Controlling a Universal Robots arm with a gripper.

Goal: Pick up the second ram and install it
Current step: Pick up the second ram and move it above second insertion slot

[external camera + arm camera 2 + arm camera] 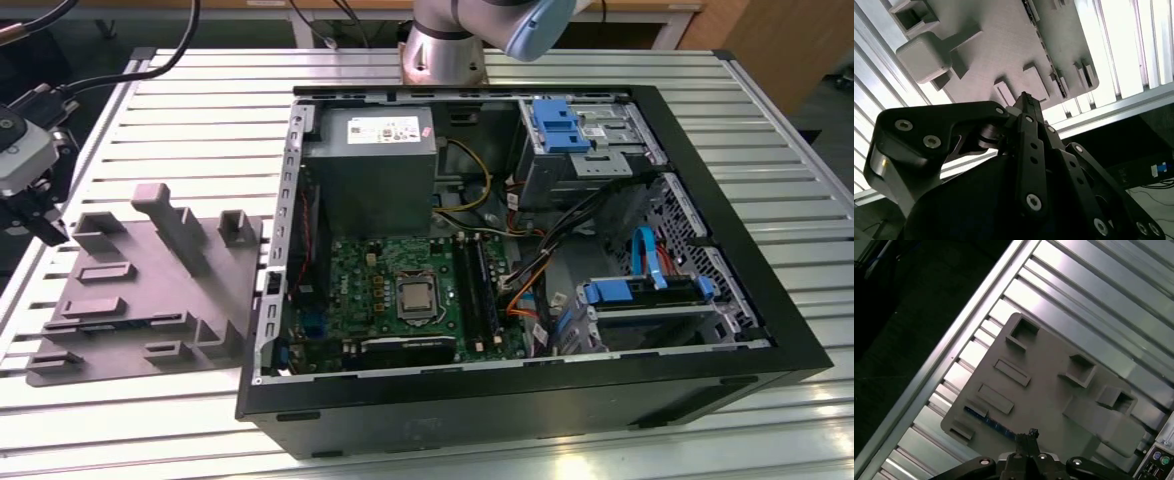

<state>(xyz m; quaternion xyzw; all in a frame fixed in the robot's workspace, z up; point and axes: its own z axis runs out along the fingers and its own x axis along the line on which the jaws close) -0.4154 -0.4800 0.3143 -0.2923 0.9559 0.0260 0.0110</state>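
where the end effector is found: the end effector (pixel 34 215) is seen at the exterior view's left edge, above the counter (pixel 134 80) and close to the grey holder (pixel 147 290).
end effector state: in both wrist views the two black fingers are pressed together into one thin tip (pixel 1026 100) (pixel 1031 433). nothing is held between them.
what is under the tip: the grey holder is looked down on in both wrist views (pixel 999 45) (pixel 1049 385). the tip is kept up in the air and the holder is not touched.
second ram: a long thin dark stick is seen set on its edge in a slot of the grey holder. in the first wrist view it lies near the tip (pixel 990 422). in the second wrist view it is shown as a dark line with small bumps (pixel 1046 50).
grey holder: it is laid flat on the counter, with tall blocks (pixel 167 205) and little pockets on top.
counter: it is made of shiny metal strips.
computer case: the open black case (pixel 534 385) is set just beside the holder, on the exterior view's right of it.
inside the case: a green board (pixel 367 275) is seen, with long black slot rails (pixel 477 285) beside it. whether a stick is already in them cannot be told.
arm: its silver base (pixel 447 40) is placed behind the case.
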